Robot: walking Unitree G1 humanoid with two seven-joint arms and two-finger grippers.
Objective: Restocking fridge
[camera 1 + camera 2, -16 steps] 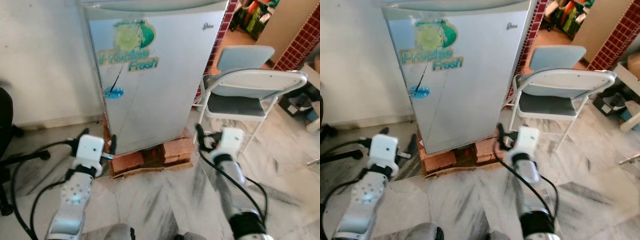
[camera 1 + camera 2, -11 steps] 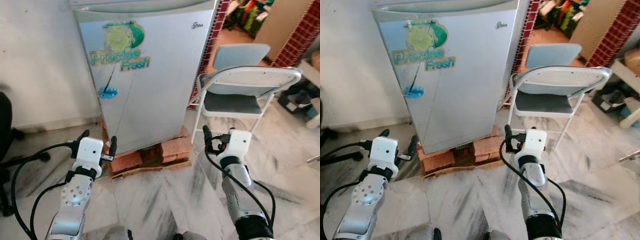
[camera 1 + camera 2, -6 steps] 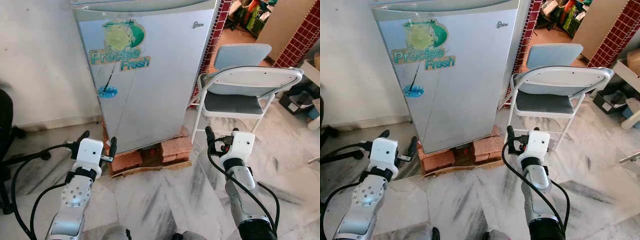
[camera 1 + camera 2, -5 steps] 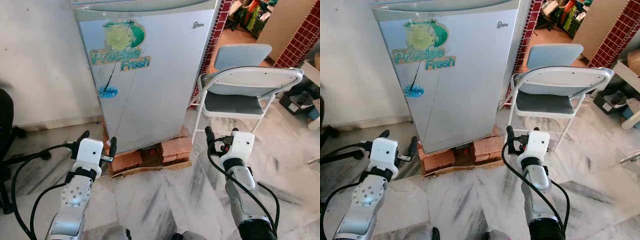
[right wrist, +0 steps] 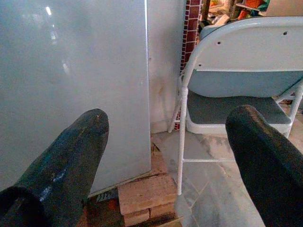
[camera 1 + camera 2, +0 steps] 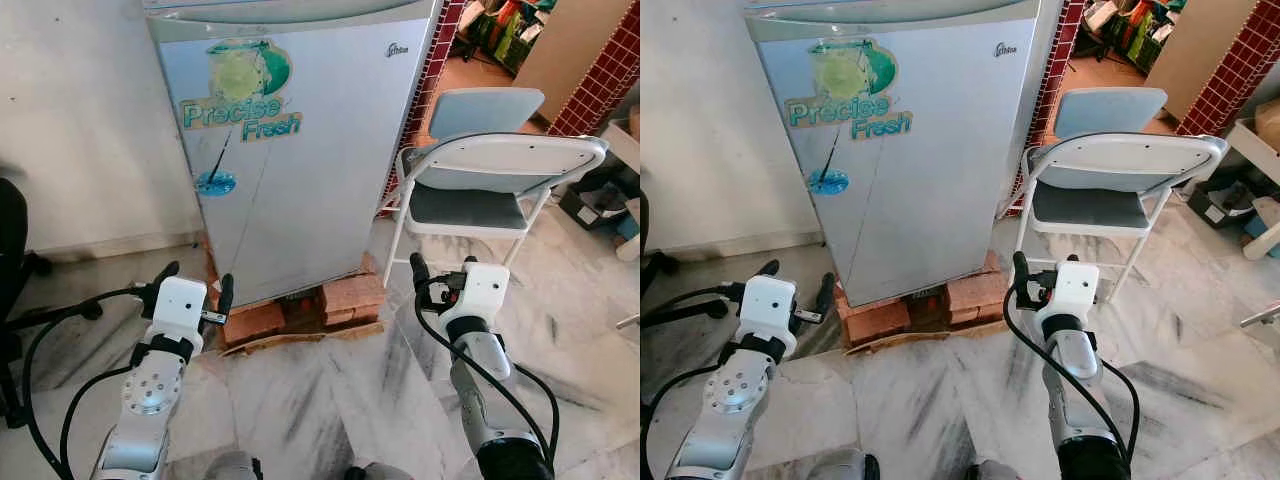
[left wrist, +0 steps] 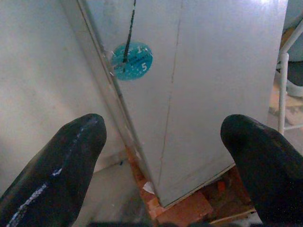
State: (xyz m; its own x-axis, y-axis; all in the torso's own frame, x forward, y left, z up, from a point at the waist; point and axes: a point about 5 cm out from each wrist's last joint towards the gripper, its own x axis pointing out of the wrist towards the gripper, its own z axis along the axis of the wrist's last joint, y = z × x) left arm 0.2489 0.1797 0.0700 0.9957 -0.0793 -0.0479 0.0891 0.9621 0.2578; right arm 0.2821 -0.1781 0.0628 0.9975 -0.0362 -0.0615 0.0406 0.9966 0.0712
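Note:
A small silver fridge (image 6: 300,170) with a "Precise Fresh" sticker stands in front of me, its door shut, raised on red bricks (image 6: 340,300). My left gripper (image 6: 196,283) hovers low before the fridge's lower left corner, open and empty. My right gripper (image 6: 442,266) is open and empty too, low beside the fridge's lower right corner and just in front of the chair. The left wrist view looks past the left gripper (image 7: 163,125) at the fridge door (image 7: 208,71) and its round blue sticker (image 7: 132,60). In the right wrist view the right gripper (image 5: 169,116) frames the fridge's right edge (image 5: 94,71).
A grey-white folding chair (image 6: 490,175) stands close to the fridge's right side. A black chair base and cables (image 6: 40,310) lie at the left by the white wall. Boxes and clutter (image 6: 605,200) sit at the far right. Marble floor (image 6: 330,400) lies open before me.
Over the first second the camera shifted slightly and my right gripper drifted a little to the right. In the last half second nothing has visibly moved.

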